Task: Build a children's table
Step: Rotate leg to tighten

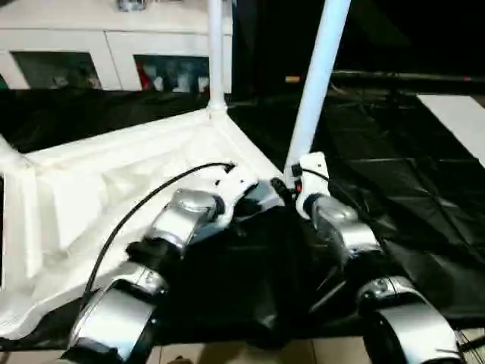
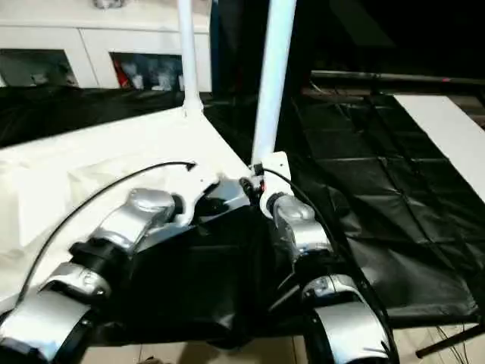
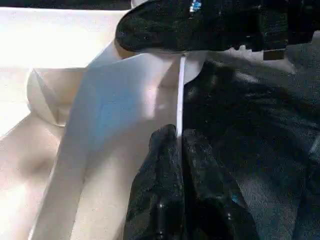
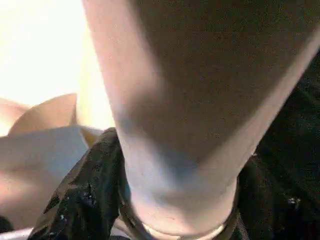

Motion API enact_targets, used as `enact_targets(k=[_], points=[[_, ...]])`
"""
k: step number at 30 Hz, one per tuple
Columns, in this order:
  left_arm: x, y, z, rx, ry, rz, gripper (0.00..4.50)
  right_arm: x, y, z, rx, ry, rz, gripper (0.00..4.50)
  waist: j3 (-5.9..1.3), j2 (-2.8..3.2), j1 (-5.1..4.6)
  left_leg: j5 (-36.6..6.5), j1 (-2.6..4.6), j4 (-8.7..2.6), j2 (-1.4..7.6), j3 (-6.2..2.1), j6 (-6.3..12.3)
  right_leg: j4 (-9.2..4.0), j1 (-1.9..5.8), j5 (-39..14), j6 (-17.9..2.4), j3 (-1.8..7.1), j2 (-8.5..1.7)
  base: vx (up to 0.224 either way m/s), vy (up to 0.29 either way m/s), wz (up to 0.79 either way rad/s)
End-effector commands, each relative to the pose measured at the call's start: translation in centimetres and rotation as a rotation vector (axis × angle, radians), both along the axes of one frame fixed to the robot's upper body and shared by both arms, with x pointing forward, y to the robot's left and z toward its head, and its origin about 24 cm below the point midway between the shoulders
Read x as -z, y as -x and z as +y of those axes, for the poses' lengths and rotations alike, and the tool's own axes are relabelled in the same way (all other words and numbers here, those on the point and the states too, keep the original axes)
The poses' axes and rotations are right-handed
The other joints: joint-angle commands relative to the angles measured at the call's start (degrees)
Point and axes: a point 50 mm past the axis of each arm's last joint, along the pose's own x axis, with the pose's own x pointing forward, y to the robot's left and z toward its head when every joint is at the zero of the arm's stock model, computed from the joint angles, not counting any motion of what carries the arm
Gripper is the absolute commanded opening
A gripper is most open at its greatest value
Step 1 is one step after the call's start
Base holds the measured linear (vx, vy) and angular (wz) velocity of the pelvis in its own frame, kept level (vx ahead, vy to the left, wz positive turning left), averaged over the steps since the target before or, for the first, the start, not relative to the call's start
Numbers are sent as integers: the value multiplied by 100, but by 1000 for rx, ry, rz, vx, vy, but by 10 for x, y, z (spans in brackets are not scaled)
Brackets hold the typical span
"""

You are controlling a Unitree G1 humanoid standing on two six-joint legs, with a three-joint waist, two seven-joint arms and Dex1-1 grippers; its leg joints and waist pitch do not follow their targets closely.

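Note:
The children's table lies upside down: its white ribbed tabletop (image 1: 114, 189) rests on a black sheet. One white leg (image 1: 216, 53) stands upright in the far corner socket. A second leg (image 1: 318, 76) rises, slightly tilted, from the near right corner. My right gripper (image 1: 292, 186) is closed around the base of this leg (image 4: 190, 100), with one black finger (image 4: 85, 195) pressed to its side. My left gripper (image 3: 178, 137) sits just left of that corner, shut on the thin edge of the tabletop's rim (image 3: 181, 90).
The black sheet (image 1: 379, 174) covers the work table to the right and front. A white glass-door cabinet (image 1: 114, 45) stands behind the tabletop. A white panel (image 1: 462, 121) lies at the far right, on the near side of a dark bar (image 1: 394, 76).

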Motion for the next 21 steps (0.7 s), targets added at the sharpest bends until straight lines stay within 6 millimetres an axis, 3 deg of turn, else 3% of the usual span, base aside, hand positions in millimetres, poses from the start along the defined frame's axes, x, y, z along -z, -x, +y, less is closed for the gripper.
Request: enact_targets(k=[1, 3, 4, 5, 8, 9, 13, 15, 17, 21], points=[[19, 2, 10, -127, -32, 38, 0, 20, 12, 14, -58, 23, 95, 269, -270, -37, -35, -1372, 87, -369, 123, -48, -79, -481, 138, -1173, -983, 175, -383, 0, 0, 0], [20, 3, 10, -116, -42, 43, 0, 16, 11, 17, -85, -7, 62, 269, -261, -41, -37, -1452, 84, -382, 132, -54, -77, -495, 132, -1310, -938, 175, -391, 0, 0, 0], [21, 3, 12, -106, -50, 48, 0, 8, 9, 18, -113, -62, 18, 325, -265, -35, -36, -1481, 87, -386, 138, -57, -78, -498, 128, -1352, -923, 174, -393, 0, 0, 0], [21, 3, 13, -96, -54, 51, 0, 4, 8, 17, -127, -82, -15, 339, -263, -54, -42, -1495, 82, -386, 140, -57, -57, -497, 130, -1359, -910, 176, -390, 0, 0, 0], [21, 4, 17, -69, -59, 57, 0, -3, 6, 13, -159, -92, -56, 348, -259, -66, -59, -1431, 49, -395, 135, -63, 0, -490, 153, -1268, -901, 167, -386, 0, 0, 0], [21, 5, 18, -54, -63, 60, 0, -5, 6, 10, -168, -86, -65, 373, -257, -72, -67, -1418, 41, -399, 137, -66, 2, -490, 157, -1282, -898, 167, -394, 0, 0, 0], [19, 8, 27, 5, -60, 75, 0, -14, 4, -10, -286, -51, -84, 401, -259, -89, -117, -1367, 33, -383, 139, -63, 72, -496, 163, -1298, -993, 165, -402, 0, 0, 0], [17, 9, 29, 24, -59, 73, 0, -16, 5, -15, -333, -53, -84, 423, -270, -89, -118, -1273, 19, -366, 136, -59, 141, -478, 183, -1132, -1050, 159, -398, 0, 0, 0], [13, 13, 36, 87, -53, 79, 0, -18, 12, -28, -502, -16, -75, 423, -272, -82, -108, -1161, 7, -353, 152, -61, 237, -460, 192, -917, -1123, 154, -401, 0, 0, 0], [7, 20, 44, 200, -33, 89, 0, -20, 21, -41, -641, 16, -64, 423, -292, -72, -98, -904, 4, -320, 156, -44, 336, -394, 212, -309, -1329, 151, -384, 0, 0, 0]])
